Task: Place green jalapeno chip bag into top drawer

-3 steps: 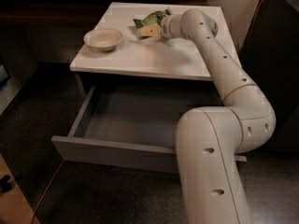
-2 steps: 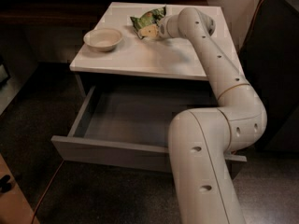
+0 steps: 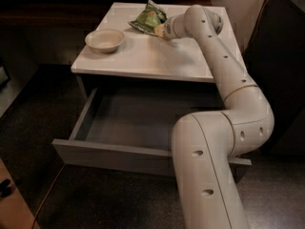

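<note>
While the wide grey top drawer (image 3: 109, 152) is pulled open under the white table (image 3: 143, 61), the glossy green jalapeno chip bag (image 3: 148, 18) sits tilted on the table's rear. The gripper is closing on it.

Wrinkled, glossy green jalapeno chip bag (image 3: 148, 17), tilted at the back of the white cabinet top (image 3: 143, 56), right edge meeting the gripper (image 3: 160, 30); grey top drawer (image 3: 114, 152) pulled wide open below

Dim overall, bright tabletop (image 3: 143, 56), tool (image 3: 161, 30) at rear
</note>
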Controlling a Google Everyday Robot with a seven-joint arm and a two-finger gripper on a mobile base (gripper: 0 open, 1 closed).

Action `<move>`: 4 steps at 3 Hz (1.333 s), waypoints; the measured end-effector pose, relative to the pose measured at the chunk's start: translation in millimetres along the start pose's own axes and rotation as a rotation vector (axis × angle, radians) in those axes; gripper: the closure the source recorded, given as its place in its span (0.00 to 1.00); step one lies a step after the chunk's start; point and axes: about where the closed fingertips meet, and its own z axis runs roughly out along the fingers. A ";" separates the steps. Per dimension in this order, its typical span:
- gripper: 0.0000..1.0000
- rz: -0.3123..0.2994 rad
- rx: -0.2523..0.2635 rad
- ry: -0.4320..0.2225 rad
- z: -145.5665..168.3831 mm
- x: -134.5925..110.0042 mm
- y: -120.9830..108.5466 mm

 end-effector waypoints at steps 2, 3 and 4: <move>1.00 0.028 -0.009 -0.062 -50.5 -13.5 -16.7; 1.00 0.015 -0.009 -0.119 -96.6 -30.1 -13.2; 0.79 -0.013 -0.070 -0.095 -123.3 -7.5 19.8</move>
